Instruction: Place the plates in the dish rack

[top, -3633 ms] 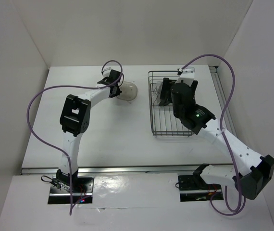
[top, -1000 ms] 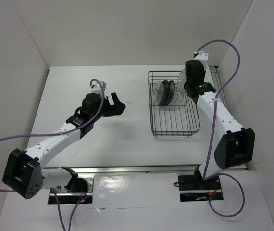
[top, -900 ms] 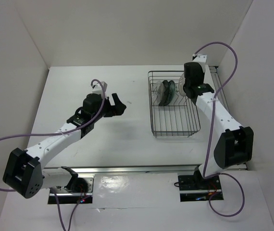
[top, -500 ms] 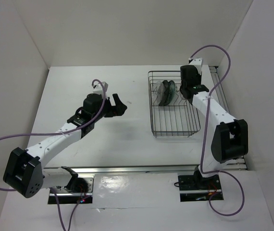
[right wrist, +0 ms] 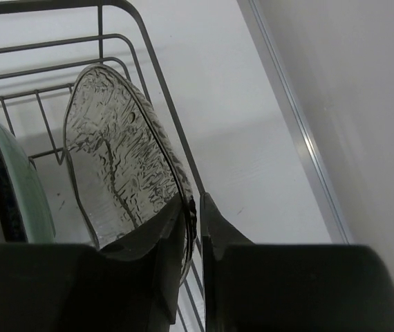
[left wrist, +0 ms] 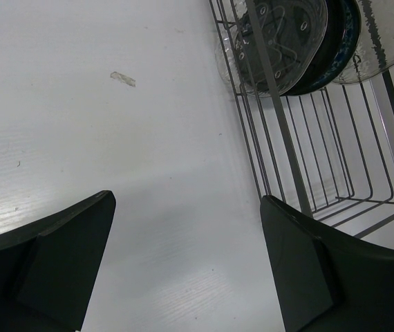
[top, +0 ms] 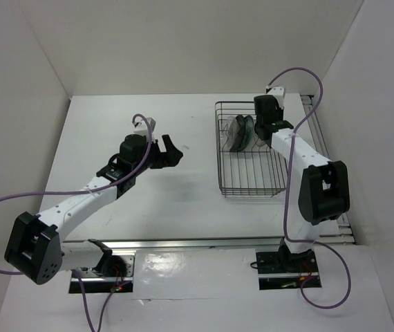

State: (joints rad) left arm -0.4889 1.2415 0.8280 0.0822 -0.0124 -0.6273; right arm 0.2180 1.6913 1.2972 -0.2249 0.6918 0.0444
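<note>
White walls box in a white tabletop (top: 148, 207), w/ all the work at the far right corner. Your glass plate (right wrist: 114, 159) stands on edge at the right end of the dish rack (top: 219, 159), tilted a little and touching or nearly touching the rack's right side wire. The right hand (right wrist: 195, 207) is clenched on its rim, fingers (right wrist: 159, 235) pinching the edge from both faces, so the plate is in the rack but not let go yet.

Handling, as a judgement: glass is stiff, fragile and slippery, and a rim pinch gives little hold. Keep it upright and ease it btwn the wires until they carry it. Open slowly; if it leans when freed it may knock the side wire or its neighbour. Can't tell from the wrist view whether the bottom edge is seated in a divider.

Just left of it stands the blue-patterned plate (right wrist: 21, 187), also on edge. The left wrist view shows more plates beyond that, one dark, but you can't count them cleanly there. No plate shows on the tabletop, so this looks like the last one.

Your left hand (left wrist: 186, 207) hangs over bare tabletop, well apart from the rack, fingers spread wide, holding nothing.
</note>
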